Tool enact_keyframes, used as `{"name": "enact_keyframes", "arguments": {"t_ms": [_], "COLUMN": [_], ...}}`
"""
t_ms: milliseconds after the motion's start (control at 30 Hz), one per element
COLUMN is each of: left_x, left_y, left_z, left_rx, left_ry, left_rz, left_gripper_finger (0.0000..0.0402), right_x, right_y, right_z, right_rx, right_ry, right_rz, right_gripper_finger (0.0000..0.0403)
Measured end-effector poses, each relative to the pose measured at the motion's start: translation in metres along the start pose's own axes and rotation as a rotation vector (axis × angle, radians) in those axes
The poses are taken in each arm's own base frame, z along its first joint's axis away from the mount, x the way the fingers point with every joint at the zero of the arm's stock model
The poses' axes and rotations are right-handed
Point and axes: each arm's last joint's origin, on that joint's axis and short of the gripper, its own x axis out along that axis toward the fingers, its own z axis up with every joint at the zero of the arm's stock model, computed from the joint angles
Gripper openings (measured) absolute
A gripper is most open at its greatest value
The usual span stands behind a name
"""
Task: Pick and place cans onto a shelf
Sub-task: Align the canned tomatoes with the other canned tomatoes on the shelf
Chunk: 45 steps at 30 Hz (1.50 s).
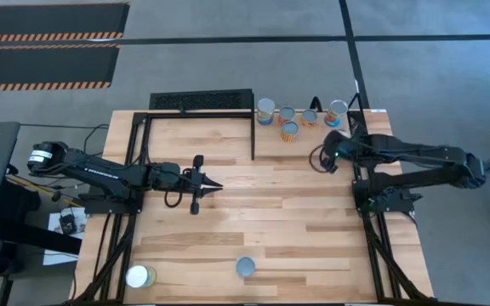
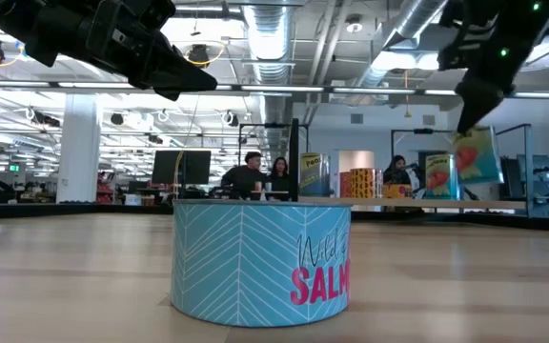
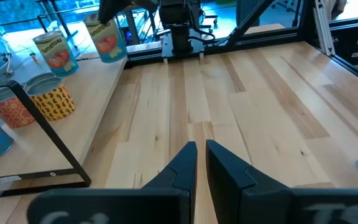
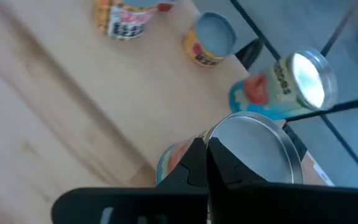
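Right gripper (image 1: 333, 151): fingers together, holding a tomato can by its rim, at the far right over the shelf (image 1: 347, 140). Risk: it may clip and topple neighbouring cans (image 1: 289, 121).

Left gripper (image 1: 213, 184): fingers nearly together, empty, mid-table.

Salmon can (image 1: 245, 268), yellow can (image 1: 140, 276): near edge, unshelved; contents unseen.

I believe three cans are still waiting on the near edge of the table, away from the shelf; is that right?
Not quite: only two wait there, a blue can and a white can, as the high view shows. The other cans stand on the shelf, except a tomato can held in the air by the right gripper.
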Motion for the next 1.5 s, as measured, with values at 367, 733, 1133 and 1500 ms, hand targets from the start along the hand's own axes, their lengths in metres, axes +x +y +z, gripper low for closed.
{"name": "enact_keyframes", "arguments": {"t_ms": [367, 733, 1133, 1500], "left_x": [0.000, 0.000, 0.000, 0.000], "left_y": [0.000, 0.000, 0.000, 0.000], "left_z": [0.000, 0.000, 0.000, 0.000], "left_rx": [0.001, 0.001, 0.001, 0.000], "left_ry": [-0.002, -0.001, 0.000, 0.000], "left_rz": [0.000, 0.000, 0.000, 0.000], "left_gripper_finger": [0.0024, 0.0024, 0.0024, 0.0024], "right_x": [0.018, 0.040, 0.058, 0.071], "right_y": [-0.038, -0.044, -0.051, -0.051], "right_z": [0.009, 0.017, 0.019, 0.022], "right_rx": [0.162, 0.217, 0.290, 0.306], "right_ry": [-0.025, 0.030, 0.076, 0.109], "right_rz": [-0.030, -0.046, -0.063, -0.062], "right_gripper_finger": [0.0004, 0.0005, 0.0005, 0.0007]}}
